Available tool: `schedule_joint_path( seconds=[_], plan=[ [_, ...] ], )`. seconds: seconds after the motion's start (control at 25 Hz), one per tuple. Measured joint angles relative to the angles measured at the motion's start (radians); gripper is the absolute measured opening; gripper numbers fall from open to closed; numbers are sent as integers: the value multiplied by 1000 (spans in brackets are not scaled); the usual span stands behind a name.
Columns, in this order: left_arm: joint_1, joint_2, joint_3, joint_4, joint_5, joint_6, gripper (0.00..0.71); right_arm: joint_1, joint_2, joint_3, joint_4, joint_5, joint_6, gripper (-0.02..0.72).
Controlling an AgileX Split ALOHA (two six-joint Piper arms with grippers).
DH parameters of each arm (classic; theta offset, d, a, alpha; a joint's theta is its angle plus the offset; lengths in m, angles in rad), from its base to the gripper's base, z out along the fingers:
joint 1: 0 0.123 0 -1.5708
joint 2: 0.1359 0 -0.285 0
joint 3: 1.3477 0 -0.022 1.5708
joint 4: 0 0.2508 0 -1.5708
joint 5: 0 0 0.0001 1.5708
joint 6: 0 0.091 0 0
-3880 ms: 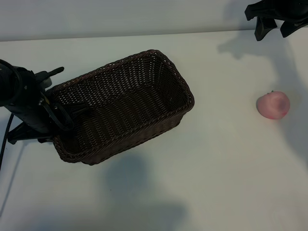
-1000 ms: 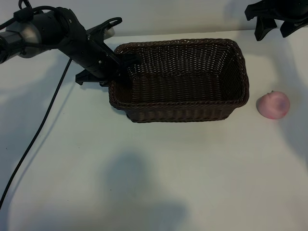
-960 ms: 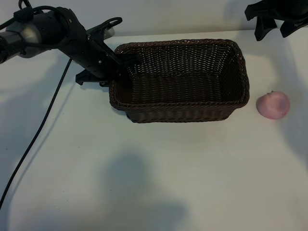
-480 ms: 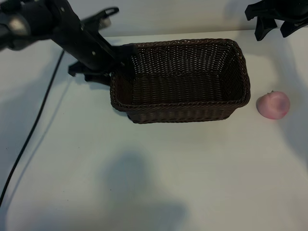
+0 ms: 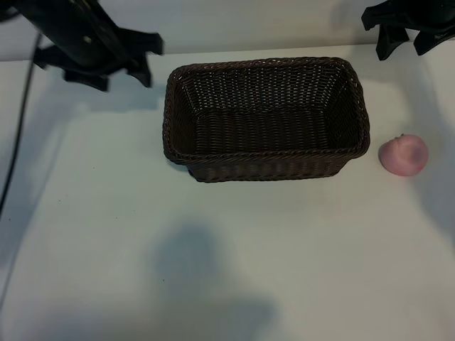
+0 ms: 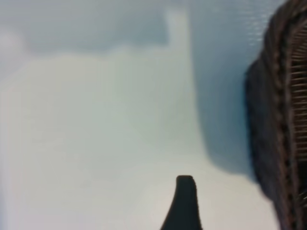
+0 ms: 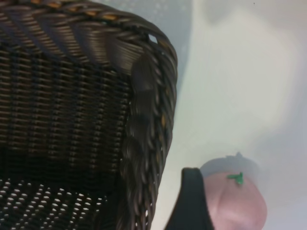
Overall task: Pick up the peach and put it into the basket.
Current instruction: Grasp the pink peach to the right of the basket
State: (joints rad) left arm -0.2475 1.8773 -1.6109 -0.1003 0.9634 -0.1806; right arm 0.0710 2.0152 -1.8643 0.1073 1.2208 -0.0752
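Hovering at the far left of the scene, the left claw (image 5: 142, 60) stands spread and grips nothing; it sits just left of the basket (image 5: 266, 117) and apart from the rim. In the left wrist view one dark fingertip (image 6: 184, 201) shows over bare table (image 6: 96, 134), with the basket's braided rim (image 6: 278, 120) off to one side and not touching it.

The right claw (image 5: 403, 44) hangs at the far right corner, beyond the basket's right end. Its fingers are parted and hold nothing. In the right wrist view one dark fingertip (image 7: 192, 201) shows in front of the peach (image 7: 237, 201), with the basket's rounded corner (image 7: 148, 110) near it; contact cannot be confirmed from that view.

The basket rests upright on the white table (image 5: 227, 256), long side running left to right, and nothing shows inside it. The peach (image 5: 403, 155) lies on the table just right of the basket's right end, close to the wall but apart from it, stem end up.
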Motion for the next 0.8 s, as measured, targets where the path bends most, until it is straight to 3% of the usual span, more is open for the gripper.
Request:
schedule_joint_path(
  seconds=[0.24, 0.8],
  plan=[
    [6, -35, -56, 121, 145, -2, 612, 0, 0, 0, -2, 0, 0, 566],
    [6, -37, -56, 141, 153, -3, 598, 0, 0, 0, -4, 0, 26, 566]
  ],
)
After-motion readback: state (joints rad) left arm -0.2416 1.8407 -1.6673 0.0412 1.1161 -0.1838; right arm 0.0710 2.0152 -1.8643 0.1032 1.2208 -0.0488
